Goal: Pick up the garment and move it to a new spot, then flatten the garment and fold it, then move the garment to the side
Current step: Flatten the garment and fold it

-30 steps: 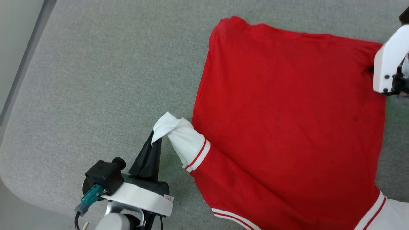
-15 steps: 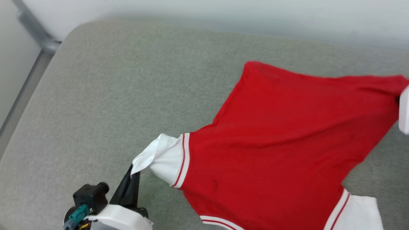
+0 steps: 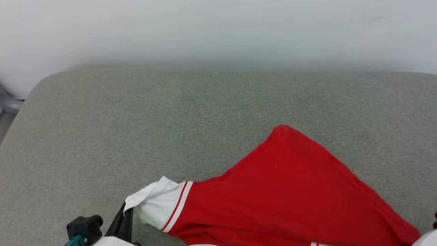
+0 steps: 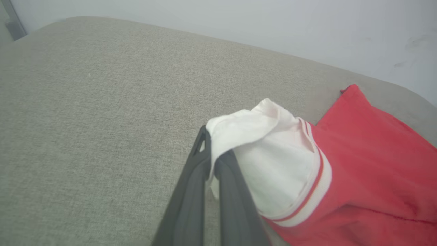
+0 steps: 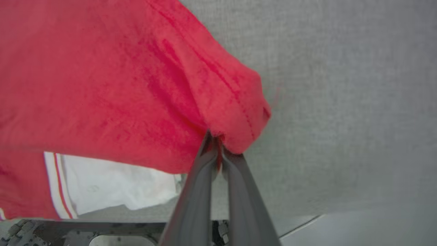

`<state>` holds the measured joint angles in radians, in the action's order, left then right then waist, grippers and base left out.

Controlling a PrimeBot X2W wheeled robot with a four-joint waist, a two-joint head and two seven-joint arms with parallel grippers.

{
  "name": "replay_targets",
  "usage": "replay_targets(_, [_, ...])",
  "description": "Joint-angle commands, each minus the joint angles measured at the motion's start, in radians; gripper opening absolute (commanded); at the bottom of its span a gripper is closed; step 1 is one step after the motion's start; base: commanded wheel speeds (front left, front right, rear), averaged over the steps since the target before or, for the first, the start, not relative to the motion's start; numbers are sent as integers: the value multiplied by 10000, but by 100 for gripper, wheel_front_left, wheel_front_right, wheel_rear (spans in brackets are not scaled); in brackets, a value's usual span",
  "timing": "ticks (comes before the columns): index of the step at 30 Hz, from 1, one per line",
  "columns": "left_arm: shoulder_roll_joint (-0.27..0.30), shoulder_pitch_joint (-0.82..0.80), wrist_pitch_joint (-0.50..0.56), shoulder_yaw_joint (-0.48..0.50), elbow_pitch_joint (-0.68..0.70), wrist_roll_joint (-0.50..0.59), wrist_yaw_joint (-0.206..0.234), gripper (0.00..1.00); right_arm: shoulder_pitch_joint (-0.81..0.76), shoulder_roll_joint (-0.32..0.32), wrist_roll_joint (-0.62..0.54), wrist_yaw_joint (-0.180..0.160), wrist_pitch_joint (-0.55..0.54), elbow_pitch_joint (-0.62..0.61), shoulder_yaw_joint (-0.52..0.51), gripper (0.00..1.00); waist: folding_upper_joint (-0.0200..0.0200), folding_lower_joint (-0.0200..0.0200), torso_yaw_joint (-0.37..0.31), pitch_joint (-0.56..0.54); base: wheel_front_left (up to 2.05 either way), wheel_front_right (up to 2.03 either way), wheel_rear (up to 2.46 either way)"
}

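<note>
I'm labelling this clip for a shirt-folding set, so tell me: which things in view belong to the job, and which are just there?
Job:
- garment, red with white sleeves
- left gripper, shut on it
- right gripper, shut on it

Just there:
- grey padded surface
- pale wall
- grey bar

The cushion [image 3: 136, 119] is bare from 8 through 12 to 3 o'clock in the head view: free passage. The wall [image 3: 218, 30] closes off 12 o'clock behind it. A pipe [image 3: 8, 104] stands past the 9 o'clock corner. The garment [image 3: 290, 191] spans 4 to nearly 8 o'clock, hung between left gripper [image 3: 125, 213] and right gripper [image 5: 215, 143]; that span is blocked.
</note>
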<state>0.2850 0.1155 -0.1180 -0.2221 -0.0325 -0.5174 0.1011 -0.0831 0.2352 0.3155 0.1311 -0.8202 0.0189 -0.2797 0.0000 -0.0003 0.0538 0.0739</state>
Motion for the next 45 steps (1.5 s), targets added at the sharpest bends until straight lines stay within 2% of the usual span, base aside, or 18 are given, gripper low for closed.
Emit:
replay_targets(1, [71, 70, 21, 35, -46, -45, 64, 0, -498, -407, -24, -7, 135, -302, -173, 0, 0, 3, -225, -168, 0, 0, 0])
replay_targets(3, [111, 141, 84, 53, -120, -108, 60, 0, -1374, -1115, 46, -7, 191, -611, -444, 0, 0, 3, -316, -212, 0, 0, 0])
replay_targets(5, [152, 220, 97, 94, -188, -136, 43, 0, -2087, -1497, 87, -9, 193, -865, -605, 0, 0, 3, -432, -263, 0, 0, 0])
replay_targets(10, [234, 254, 137, 152, -344, -222, 62, 0, -3232, -1847, 571, -7, 386, -864, -484, 0, 0, 3, -674, -365, 0, 0, 0])
replay_targets(12, [235, 240, 157, 133, -369, -245, 61, 0, -3351, -1858, 1034, -7, 784, -599, -259, 46, 0, 3, -755, -372, 0, 0, 0])
replay_targets(13, [233, 228, 172, 121, -374, -250, 71, 0, -3359, -1847, 1127, -7, 1039, -488, -182, 100, 0, 3, -785, -374, 0, 0, 0])
replay_targets(18, [264, 146, 243, 44, -379, -276, 43, 0, -2881, -1849, 1378, -7, 2811, -194, -125, 100, 0, 3, -851, -377, 0, 0, 0])
replay_targets(22, [252, 65, 247, -37, -369, -254, 44, 0, -2329, -1851, 1483, -7, 4834, -334, -173, 100, 0, 3, -806, -370, 0, 0, 0])
replay_targets(26, [189, -18, 223, -109, -265, -227, 76, 0, -1633, -1855, 1034, -7, 6809, -448, -13, 100, 0, 3, -745, -290, 0, 0, 0])
replay_targets(28, [170, -86, 215, -124, -205, -219, 90, 0, -1175, -1838, 865, -7, 7390, -315, 124, 100, 0, 3, -711, -172, 0, 0, 0])
replay_targets(31, [151, -278, 189, -142, -130, -200, 91, 0, -349, -1633, 594, -7, 7610, 69, 413, 100, 0, 3, -665, 88, 0, 0, 0])
replay_targets(34, [121, -539, 148, -187, -55, -156, 32, 0, 567, -1236, 592, -7, 6891, 518, 908, 100, 0, 3, -602, 457, 0, 0, 0])
replay_targets(41, [62, -1353, -26, -424, -41, -20, -227, 0, 2521, 415, 896, -6, 2632, 668, 2437, 100, 0, 3, -223, 1425, 0, 0, 0])
replay_targets(45, [-7, -1714, -156, -565, -115, 47, -368, 0, 3311, 1171, 1122, -7, 850, 440, 3418, 100, 0, 3, 7, 1754, 0, 0, 0])
